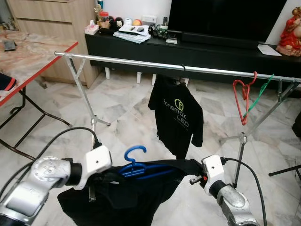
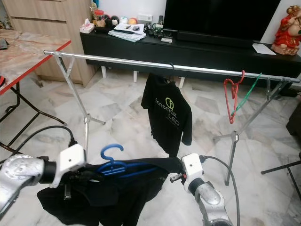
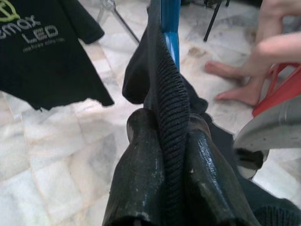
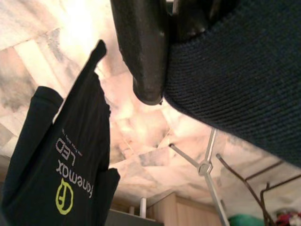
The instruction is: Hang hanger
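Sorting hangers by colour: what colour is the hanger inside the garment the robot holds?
Blue. The hanger shows best in the left eye view, its hook sticking up from the black garment.

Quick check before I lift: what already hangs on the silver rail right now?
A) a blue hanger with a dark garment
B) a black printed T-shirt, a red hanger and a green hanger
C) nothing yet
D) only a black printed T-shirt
B: the long silver metal clothes rail carries the black T-shirt with yellow-green logo mid-rail, plus the bare red wire hanger and thin green hanger toward its right end.
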You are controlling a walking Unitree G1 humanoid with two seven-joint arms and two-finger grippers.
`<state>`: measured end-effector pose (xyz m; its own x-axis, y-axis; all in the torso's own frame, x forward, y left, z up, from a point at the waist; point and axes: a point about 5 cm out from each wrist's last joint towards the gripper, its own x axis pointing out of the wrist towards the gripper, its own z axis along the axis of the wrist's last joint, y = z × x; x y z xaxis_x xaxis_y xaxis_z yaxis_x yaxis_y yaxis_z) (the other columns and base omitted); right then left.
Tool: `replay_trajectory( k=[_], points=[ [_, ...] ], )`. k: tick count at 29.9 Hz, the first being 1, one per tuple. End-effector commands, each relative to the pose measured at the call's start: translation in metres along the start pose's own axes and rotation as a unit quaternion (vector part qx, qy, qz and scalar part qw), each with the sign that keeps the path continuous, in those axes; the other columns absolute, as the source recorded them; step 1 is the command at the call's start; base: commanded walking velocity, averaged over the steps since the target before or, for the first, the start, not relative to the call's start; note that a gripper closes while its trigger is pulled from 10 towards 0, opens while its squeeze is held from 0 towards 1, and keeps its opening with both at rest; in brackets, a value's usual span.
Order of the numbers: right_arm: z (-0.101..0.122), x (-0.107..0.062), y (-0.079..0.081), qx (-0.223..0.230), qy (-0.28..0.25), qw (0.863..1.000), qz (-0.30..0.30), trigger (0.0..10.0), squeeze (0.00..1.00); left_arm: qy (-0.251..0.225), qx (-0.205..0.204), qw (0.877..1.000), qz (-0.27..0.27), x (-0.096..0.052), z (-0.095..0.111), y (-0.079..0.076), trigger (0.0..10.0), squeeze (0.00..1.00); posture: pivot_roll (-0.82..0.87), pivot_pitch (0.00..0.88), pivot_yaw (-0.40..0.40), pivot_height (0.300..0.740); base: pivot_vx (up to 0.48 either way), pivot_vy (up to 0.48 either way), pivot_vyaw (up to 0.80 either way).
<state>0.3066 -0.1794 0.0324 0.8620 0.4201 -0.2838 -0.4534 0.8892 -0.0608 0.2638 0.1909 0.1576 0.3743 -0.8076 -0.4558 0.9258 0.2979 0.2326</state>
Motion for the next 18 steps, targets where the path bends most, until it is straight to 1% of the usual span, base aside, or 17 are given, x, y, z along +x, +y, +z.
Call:
replay_trajectory(
  k=[1, 3, 4, 5, 6, 8, 10, 12, 14, 15, 16, 17, 18],
  points=[
    [-0.011, -0.011, -0.012, -0.003, 0.028, 0.999, -0.021, 0.0, 0.0, -0.023, 0.02, 0.999, 0.011, -0.015, 0.008, 0.006, 10.0, 0.0, 0.09, 0.077, -0.094, 0.74, 0.0, 0.0, 0.0],
    [-0.012, -0.012, -0.013, -0.006, 0.031, 0.999, -0.021, 0.0, 0.0, -0.019, 0.025, 0.999, -0.018, -0.019, 0.007, 0.0, 10.0, 0.0, 0.08, 0.078, -0.094, 0.74, 0.0, 0.0, 0.0],
    [-0.013, -0.013, -0.014, -0.008, 0.034, 0.999, -0.023, 0.0, 0.0, 0.013, 0.032, 0.998, -0.054, -0.022, 0.001, -0.008, 10.0, 0.0, 0.08, 0.078, -0.094, 0.74, 0.0, 0.0, 0.0],
    [-0.013, -0.014, -0.016, -0.011, 0.038, 0.999, -0.024, 0.0, 0.0, 0.054, 0.04, 0.994, -0.09, -0.026, -0.007, -0.016, 10.0, 0.0, 0.08, 0.08, -0.096, 0.74, 0.0, 0.0, 0.0],
    [-0.014, -0.015, -0.016, -0.013, 0.039, 0.999, -0.024, 0.0, 0.0, 0.066, 0.043, 0.992, -0.1, -0.028, -0.008, -0.018, 10.0, 0.0, 0.08, 0.08, -0.096, 0.74, 0.0, 0.0, 0.0],
    [-0.014, -0.015, -0.017, -0.016, 0.042, 0.999, -0.022, 0.0, 0.0, 0.072, 0.043, 0.991, -0.106, -0.03, -0.01, -0.018, 10.0, 0.0, 0.08, 0.082, -0.097, 0.74, 0.0, 0.0, 0.0],
    [-0.014, -0.016, -0.018, -0.021, 0.045, 0.999, -0.022, 0.0, 0.0, 0.067, 0.069, 0.99, -0.098, -0.033, -0.007, -0.018, 10.0, 0.0, 0.08, 0.082, -0.097, 0.74, 0.0, 0.0, 0.0],
    [-0.014, -0.017, -0.02, -0.024, 0.048, 0.998, -0.023, 0.0, 0.0, 0.07, 0.072, 0.989, -0.109, -0.035, -0.007, -0.019, 10.0, 0.0, 0.08, 0.083, -0.099, 0.74, 0.0, 0.0, 0.0],
    [-0.015, -0.018, -0.021, -0.024, 0.05, 0.998, -0.025, 0.0, 0.0, 0.087, 0.081, 0.986, -0.12, -0.037, -0.007, -0.02, 10.0, 0.0, 0.08, 0.083, -0.1, 0.74, 0.0, 0.0, 0.0],
    [-0.015, -0.018, -0.022, -0.027, 0.053, 0.998, -0.025, 0.0, 0.0, 0.079, 0.087, 0.985, -0.128, -0.035, -0.004, -0.022, 10.0, 0.0, 0.08, 0.084, -0.1, 0.74, 0.0, 0.0, 0.0],
    [-0.016, -0.018, -0.022, -0.028, 0.055, 0.998, -0.024, 0.0, 0.0, 0.061, 0.086, 0.986, -0.131, -0.033, -0.001, -0.024, 10.0, 0.0, 0.08, 0.082, -0.101, 0.74, 0.0, 0.0, 0.0],
    [-0.017, -0.018, -0.02, -0.032, 0.059, 0.998, -0.02, 0.0, 0.0, 0.02, 0.077, 0.988, -0.129, -0.029, 0.006, -0.025, 10.0, 0.0, 0.08, 0.082, -0.1, 0.74, 0.0, 0.0, 0.0],
    [-0.018, -0.018, -0.019, -0.034, 0.061, 0.997, -0.018, 0.0, 0.0, 0.006, 0.074, 0.989, -0.128, -0.028, 0.009, -0.025, 10.0, 0.0, 0.08, 0.082, -0.101, 0.74, 0.0, 0.0, 0.0]
  ],
)
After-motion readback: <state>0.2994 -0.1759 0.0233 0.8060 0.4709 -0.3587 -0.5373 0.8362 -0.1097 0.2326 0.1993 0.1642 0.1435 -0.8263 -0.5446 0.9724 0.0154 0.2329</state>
